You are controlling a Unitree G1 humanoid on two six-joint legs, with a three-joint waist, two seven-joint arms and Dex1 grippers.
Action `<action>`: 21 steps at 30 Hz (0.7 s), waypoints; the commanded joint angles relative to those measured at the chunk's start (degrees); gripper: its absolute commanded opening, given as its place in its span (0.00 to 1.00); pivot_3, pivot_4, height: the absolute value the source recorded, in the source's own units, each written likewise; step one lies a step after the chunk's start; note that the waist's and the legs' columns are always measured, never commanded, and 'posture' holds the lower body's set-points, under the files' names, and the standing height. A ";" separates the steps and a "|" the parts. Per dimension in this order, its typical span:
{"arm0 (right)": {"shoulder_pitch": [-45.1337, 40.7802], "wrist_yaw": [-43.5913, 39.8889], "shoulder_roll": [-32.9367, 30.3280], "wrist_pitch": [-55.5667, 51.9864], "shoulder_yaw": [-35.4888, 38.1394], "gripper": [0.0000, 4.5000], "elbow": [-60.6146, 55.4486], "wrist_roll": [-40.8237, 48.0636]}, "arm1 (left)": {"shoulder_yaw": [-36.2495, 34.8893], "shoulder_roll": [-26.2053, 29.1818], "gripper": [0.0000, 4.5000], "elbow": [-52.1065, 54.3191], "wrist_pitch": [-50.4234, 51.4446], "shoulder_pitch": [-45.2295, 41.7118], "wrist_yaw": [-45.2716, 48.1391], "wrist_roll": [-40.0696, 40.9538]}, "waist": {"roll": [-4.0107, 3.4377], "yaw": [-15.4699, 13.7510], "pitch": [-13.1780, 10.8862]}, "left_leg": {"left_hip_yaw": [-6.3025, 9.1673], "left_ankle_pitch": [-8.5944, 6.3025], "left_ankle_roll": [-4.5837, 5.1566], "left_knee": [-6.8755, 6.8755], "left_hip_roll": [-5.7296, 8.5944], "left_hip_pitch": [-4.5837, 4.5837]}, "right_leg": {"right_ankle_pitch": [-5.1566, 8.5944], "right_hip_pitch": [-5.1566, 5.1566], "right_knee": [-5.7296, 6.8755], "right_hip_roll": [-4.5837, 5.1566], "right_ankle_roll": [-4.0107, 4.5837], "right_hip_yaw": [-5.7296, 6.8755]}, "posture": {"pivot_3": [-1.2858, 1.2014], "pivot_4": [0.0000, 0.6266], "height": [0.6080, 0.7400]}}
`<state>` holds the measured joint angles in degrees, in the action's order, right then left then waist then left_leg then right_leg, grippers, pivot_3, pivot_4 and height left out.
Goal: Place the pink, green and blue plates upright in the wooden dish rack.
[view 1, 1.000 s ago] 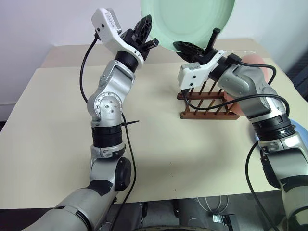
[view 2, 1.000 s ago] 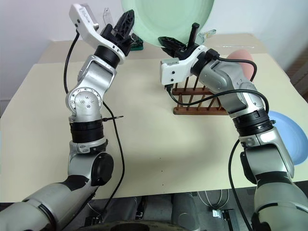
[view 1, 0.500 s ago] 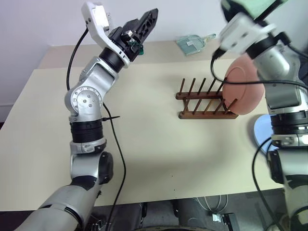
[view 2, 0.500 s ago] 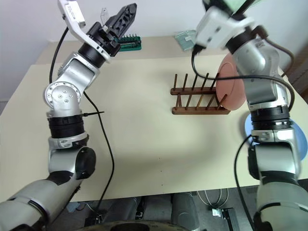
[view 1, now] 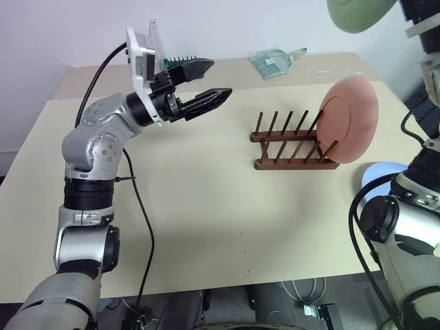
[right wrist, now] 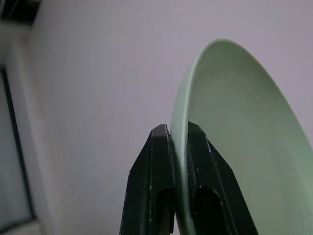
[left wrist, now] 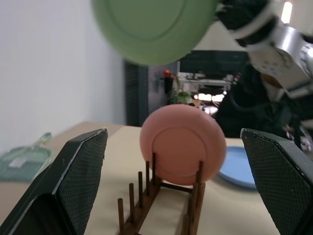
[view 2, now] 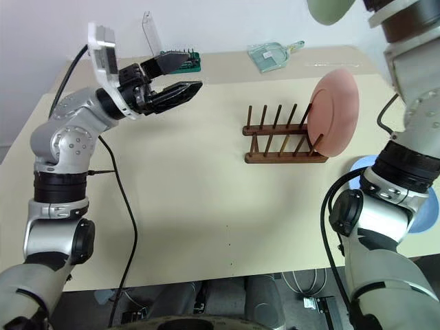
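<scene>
Left end effector: fingers spread wide, nothing between them; held above the far-left part of the surface, pointing right toward the rack.
Right end effector: two fingers pinched onto the rim of the green plate, which is raised high over the far-right side, well above the rack.
Wooden dish rack: right of centre on the surface, pegs upright.
Pink plate: standing upright at the rack's right end, between pegs.
Blue plate: flat on the surface, near-right of the rack, partly hidden by the right arm.
Green bit holder: far side, behind the left end effector.
Clear package: far edge, beyond the rack.
</scene>
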<state>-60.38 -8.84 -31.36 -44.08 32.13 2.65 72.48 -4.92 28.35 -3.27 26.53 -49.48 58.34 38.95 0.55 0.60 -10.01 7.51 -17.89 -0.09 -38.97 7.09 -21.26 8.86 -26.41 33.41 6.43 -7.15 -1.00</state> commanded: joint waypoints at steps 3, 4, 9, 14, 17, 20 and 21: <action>1.26 16.45 -1.20 -7.30 4.45 0.00 3.60 15.75 | -0.63 2.49 1.00 0.55 0.93 1.15 5.22 0.97 | -0.08 0.05 -0.01 | -0.03 0.00 0.01 0.01 0.00 -0.01 | 0.00 -0.02 0.00 0.01 0.00 -0.01 | 0.52 0.24 1.00; 1.63 17.84 -1.69 -7.89 4.28 0.00 3.61 16.55 | -0.56 2.64 1.00 0.94 0.62 1.68 5.94 0.79 | -0.10 0.07 -0.01 | -0.03 0.00 0.02 0.01 0.00 -0.01 | 0.00 -0.03 0.01 0.01 0.00 -0.01 | 0.52 0.24 1.00; 2.90 24.90 -6.08 -13.08 2.43 0.00 5.31 21.49 | -0.64 3.54 1.00 1.81 -1.11 4.58 9.38 0.04 | -0.17 0.04 -0.04 | -0.08 -0.01 0.04 0.01 -0.01 -0.05 | 0.00 -0.07 0.01 0.01 -0.01 -0.02 | 0.52 0.24 1.00; 6.59 28.56 -7.84 -15.92 0.96 0.00 4.50 26.98 | -0.96 3.45 1.00 1.65 -1.31 5.09 9.66 -0.26 | -0.16 -0.01 -0.03 | -0.09 -0.04 0.09 -0.04 -0.01 -0.04 | -0.01 -0.02 0.00 0.02 -0.02 -0.01 | 0.52 0.24 1.00; 9.21 29.54 -8.96 -16.63 -0.09 0.00 3.27 30.31 | -1.07 3.37 1.00 1.92 -1.11 5.39 9.49 -0.18 | -0.17 0.01 -0.04 | -0.12 -0.05 0.12 -0.05 -0.01 -0.04 | -0.02 -0.01 -0.01 0.02 -0.03 -0.01 | 0.52 0.24 1.00; 11.88 29.41 -9.81 -16.64 -1.14 0.00 2.94 31.65 | -0.83 3.15 1.00 2.42 -1.09 5.64 9.22 -0.29 | -0.17 0.03 -0.04 | -0.15 -0.05 0.12 -0.05 -0.01 -0.05 | -0.03 -0.03 -0.01 0.02 -0.05 -0.02 | 0.52 0.24 1.00; 12.78 28.92 -9.94 -16.59 -1.32 0.00 2.92 31.77 | -0.81 3.10 1.00 2.53 -1.04 5.67 9.15 -0.25 | -0.17 0.03 -0.04 | -0.15 -0.05 0.13 -0.05 -0.02 -0.04 | -0.03 -0.03 -0.02 0.02 -0.05 -0.02 | 0.52 0.24 1.00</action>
<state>-47.61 20.99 -39.84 -60.94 30.51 8.16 102.28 -5.18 31.25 -2.78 25.91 -43.58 67.54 38.41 0.39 0.63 -10.04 7.36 -17.94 0.04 -39.02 7.07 -21.31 8.83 -26.43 33.39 6.45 -7.20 -1.02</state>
